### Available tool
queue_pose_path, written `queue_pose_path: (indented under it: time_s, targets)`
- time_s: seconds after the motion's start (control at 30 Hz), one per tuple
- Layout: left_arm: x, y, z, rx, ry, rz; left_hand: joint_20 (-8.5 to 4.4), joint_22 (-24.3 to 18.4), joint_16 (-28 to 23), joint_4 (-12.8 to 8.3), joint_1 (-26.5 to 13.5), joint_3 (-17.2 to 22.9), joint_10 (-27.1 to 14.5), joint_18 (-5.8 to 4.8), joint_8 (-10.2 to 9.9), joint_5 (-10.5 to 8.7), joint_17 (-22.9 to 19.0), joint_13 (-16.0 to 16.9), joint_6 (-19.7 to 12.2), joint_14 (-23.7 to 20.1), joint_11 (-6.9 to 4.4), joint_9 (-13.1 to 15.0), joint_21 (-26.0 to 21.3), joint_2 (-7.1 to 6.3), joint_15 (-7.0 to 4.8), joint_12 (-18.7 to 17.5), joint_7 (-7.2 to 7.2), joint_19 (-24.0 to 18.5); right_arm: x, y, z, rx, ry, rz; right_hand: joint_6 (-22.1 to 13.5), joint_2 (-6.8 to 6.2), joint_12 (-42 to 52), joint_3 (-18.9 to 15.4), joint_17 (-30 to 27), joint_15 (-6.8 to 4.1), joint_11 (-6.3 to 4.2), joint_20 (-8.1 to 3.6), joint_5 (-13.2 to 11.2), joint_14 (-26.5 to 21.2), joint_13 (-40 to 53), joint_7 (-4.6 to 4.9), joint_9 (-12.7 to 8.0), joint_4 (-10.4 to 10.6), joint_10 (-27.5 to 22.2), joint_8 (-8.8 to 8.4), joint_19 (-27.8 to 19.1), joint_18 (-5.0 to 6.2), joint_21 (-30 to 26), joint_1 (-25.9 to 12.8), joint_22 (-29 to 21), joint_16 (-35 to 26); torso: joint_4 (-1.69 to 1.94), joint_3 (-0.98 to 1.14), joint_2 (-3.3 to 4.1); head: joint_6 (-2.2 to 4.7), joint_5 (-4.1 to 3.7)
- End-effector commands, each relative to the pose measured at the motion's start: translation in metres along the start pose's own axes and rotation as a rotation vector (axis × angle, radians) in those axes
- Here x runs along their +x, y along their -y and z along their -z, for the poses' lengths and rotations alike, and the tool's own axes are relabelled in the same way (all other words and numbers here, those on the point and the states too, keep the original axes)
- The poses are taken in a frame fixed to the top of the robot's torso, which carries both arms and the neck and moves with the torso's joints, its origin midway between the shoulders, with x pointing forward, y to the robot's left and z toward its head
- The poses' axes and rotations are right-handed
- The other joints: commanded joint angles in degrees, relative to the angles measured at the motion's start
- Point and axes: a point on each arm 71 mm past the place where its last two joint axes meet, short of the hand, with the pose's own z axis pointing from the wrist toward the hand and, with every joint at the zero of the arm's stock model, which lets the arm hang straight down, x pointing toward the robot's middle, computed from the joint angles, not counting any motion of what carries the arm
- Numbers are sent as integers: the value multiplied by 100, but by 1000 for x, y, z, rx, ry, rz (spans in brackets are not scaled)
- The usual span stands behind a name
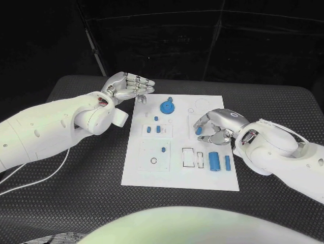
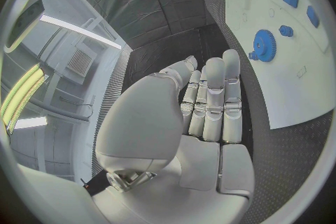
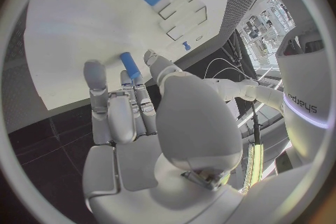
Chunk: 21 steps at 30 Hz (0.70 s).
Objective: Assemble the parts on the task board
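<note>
Peg (image 1: 199,130) at the right hand's (image 1: 215,127) fingertips looks not yet gripped, next needing a grasp, then alignment over its board (image 1: 178,173) hole; left hand (image 1: 125,85) idles, fingers together, empty.

The black table (image 1: 74,178) (dark, textured top) carries the white task board (image 1: 178,178) lying flat at its middle.

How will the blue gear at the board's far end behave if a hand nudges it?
The blue gear lies flat on the task board, so it would probably slide, not roll or tip. It looks like rigid plastic, likely light. Its low profile may make pinching awkward.
</note>
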Motion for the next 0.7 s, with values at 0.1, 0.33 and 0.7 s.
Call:
queue_pose_path:
  time_s: [0.1, 0.33, 0.7]
  targets:
    - [1, 1, -1, 7, -9, 8, -3, -11, -35, 8, -48, -30, -26, 115, 2, -16, -3, 11, -3, -31, 1, -8, -24, 24, 2, 38, 14, -35, 1, 0, -3, 3, -5, 37, 30, 79, 65, -29, -14, 10, -14, 1, -23, 141, -6, 33, 10, 8, -30, 21, -23, 76, -24, 63, 3, -34, 0, -1, 7, 1, -5]
    - [1, 1, -1, 6, -9, 8, -3, -11, -35, 8, -48, -30, -26, 115, 2, -16, -3, 11, -3, -31, 1, -8, -24, 24, 2, 38, 14, -35, 1, -1, -6, 0, 6, 34, 188, 230, 193, 92, -62, -22, -46, -18, -134, 141, -10, 10, 19, 49, 195, 50, 61, 61, 23, 143, 82, -67, -6, 2, 1, -8, -4]
    - [1, 1, -1, 6, -10, 8, -3, -11, -35, 8, -48, -30, -26, 115, 2, -16, -3, 11, -3, -31, 1, -8, -24, 24, 2, 38, 14, -35, -2, -1, -6, 13, 49, 43, 841, 489, 539, 758, 133, -223, -294, -201, -566, 218, 97, -110, 86, -55, 1221, 321, 304, -3, 280, 485, 482, 67, -6, 5, -1, -21, -19]
